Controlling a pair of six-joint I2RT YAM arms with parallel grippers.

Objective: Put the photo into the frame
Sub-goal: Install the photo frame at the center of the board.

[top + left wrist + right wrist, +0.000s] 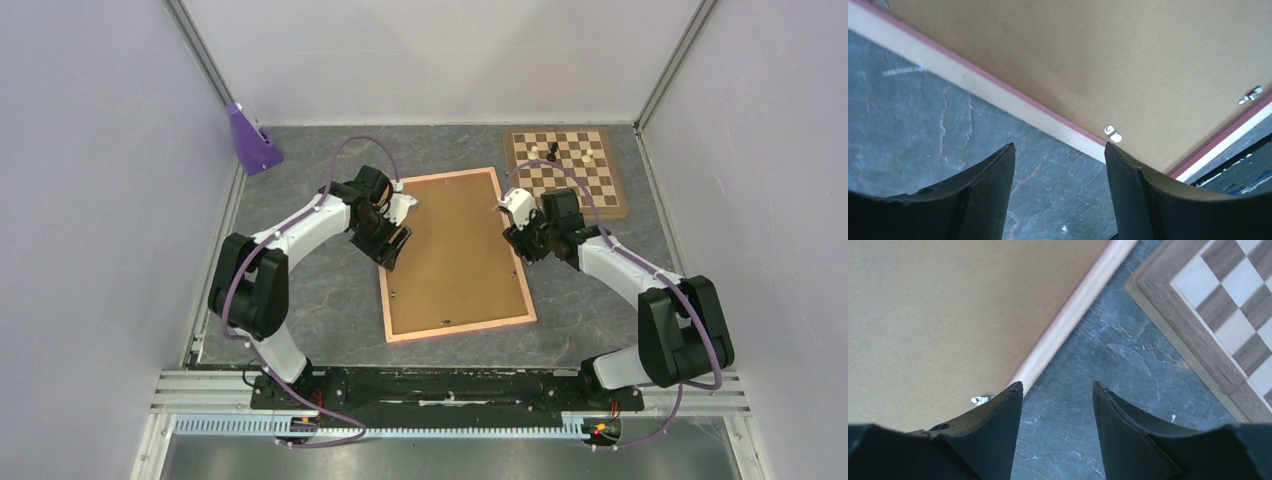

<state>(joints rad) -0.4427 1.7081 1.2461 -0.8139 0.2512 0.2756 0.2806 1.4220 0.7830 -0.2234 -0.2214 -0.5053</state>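
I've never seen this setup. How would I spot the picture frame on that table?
Start at the grey table; in its middle lies the frame, a large flat rectangle, back side up, filled by a plain brown board. Its thin pink-and-pale rim sets it apart from the smaller chequered chessboard at the far right.

left arm [300,222] and right arm [625,265] bent inward, wrists tilted down, left gripper [388,248] jaws apart, empty, right gripper [522,240] jaws apart, empty

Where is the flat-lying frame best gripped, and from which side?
Probably the left long rail of the thin pink-and-pale-wood rectangular frame, approached low from outside by the open left claw. It lies flat, back up; the brown backing board fills the middle, so only the rim offers a pinch.
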